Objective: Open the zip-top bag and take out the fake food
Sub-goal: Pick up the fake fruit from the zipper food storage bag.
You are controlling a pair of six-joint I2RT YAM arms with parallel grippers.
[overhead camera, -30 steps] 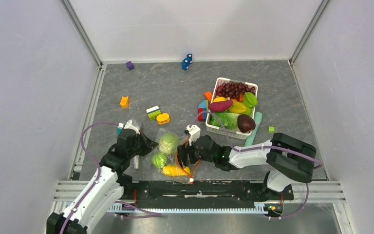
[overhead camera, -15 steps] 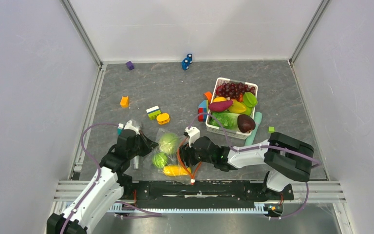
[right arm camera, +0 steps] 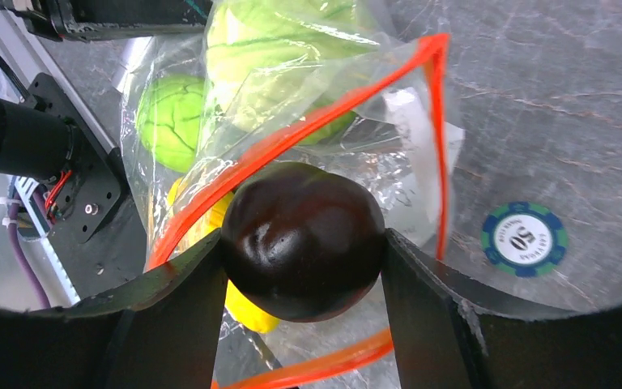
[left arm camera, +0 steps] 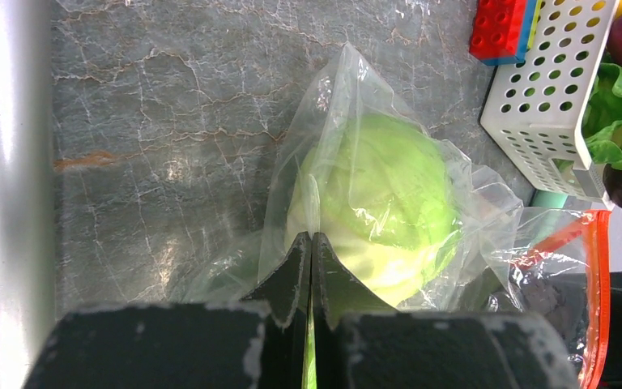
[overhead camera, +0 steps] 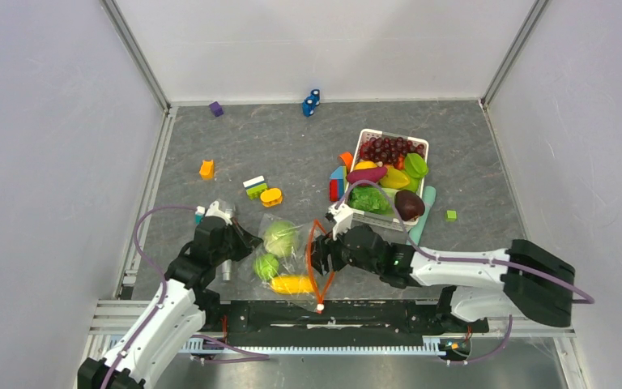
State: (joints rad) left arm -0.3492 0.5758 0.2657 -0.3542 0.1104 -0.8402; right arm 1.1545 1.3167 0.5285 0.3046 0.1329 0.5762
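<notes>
The zip-top bag [overhead camera: 285, 258] lies near the front edge, its red-orange zipper strip [right arm camera: 316, 121] gaping open. Inside it are a pale green cabbage [left arm camera: 381, 207], a round green fruit [right arm camera: 170, 109] and a yellow corn cob [overhead camera: 291, 284]. My right gripper [right arm camera: 304, 243] sits at the bag's mouth, shut on a dark purple eggplant [right arm camera: 304, 235]. At the bag's left edge my left gripper [left arm camera: 312, 239] is shut on a fold of the clear plastic, just left of the cabbage.
A white slatted basket [overhead camera: 364, 217] behind the right gripper holds grapes, lettuce, a magenta sweet potato [overhead camera: 366, 174] and another eggplant. Coloured blocks [overhead camera: 255, 187] lie scattered over the grey mat. A blue poker chip [right arm camera: 525, 239] lies right of the bag. The metal rail [overhead camera: 332, 312] runs along the front.
My right gripper has closed on the eggplant and drawn back a little to the right, still at the bag's mouth. The zipper loop has become narrower. The left gripper has held still.
</notes>
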